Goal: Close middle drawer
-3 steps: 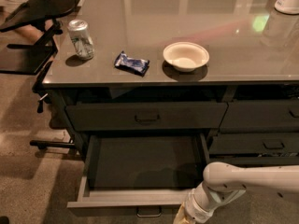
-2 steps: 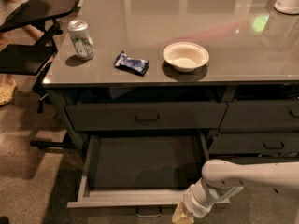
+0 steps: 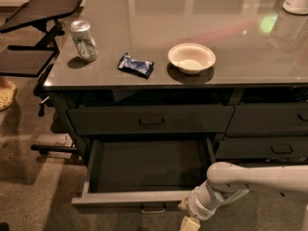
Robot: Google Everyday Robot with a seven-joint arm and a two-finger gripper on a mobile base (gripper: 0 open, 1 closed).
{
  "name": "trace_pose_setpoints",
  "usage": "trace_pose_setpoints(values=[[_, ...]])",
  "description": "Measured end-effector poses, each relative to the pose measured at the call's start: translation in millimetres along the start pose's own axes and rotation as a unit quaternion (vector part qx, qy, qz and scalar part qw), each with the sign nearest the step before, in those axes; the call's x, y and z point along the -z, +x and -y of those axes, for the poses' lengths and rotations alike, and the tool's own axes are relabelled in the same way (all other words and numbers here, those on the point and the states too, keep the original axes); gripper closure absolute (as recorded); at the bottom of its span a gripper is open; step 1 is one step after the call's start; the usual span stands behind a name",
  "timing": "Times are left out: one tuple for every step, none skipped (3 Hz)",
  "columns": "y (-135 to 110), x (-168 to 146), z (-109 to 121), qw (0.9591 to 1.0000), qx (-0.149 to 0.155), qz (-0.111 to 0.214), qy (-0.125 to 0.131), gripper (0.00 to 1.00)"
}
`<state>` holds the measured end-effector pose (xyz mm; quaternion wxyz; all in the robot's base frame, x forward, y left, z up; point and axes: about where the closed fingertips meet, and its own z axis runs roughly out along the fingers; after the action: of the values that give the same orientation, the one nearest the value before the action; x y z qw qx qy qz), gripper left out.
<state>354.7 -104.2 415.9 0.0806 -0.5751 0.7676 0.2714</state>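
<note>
The middle drawer (image 3: 144,165) stands pulled out below the counter, a wide shallow dark grey tray with a lighter rim and nothing in it. Its low front panel (image 3: 130,201) carries a small bar handle (image 3: 153,209) at the bottom edge of the view. My white arm comes in from the right. My gripper (image 3: 189,220) sits at the right end of the front panel, against or just in front of it, partly cut off by the frame's lower edge.
On the counter (image 3: 192,13) stand a soda can (image 3: 83,40), a blue snack packet (image 3: 136,64) and a white bowl (image 3: 191,58). The top drawer (image 3: 151,120) is shut. Further shut drawers (image 3: 269,124) are to the right. A black chair (image 3: 38,13) stands at the left.
My arm and gripper have shifted slightly forward, toward the counter. The drawer looks slightly further in than before.
</note>
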Motion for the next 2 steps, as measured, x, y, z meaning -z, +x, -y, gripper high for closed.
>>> trace_pose_setpoints(values=[[-15.2,6.0,13.4,0.9998,0.008,0.006,0.019,0.00],[-32.5,8.4,24.8,0.9992,0.019,0.011,0.033,0.00]])
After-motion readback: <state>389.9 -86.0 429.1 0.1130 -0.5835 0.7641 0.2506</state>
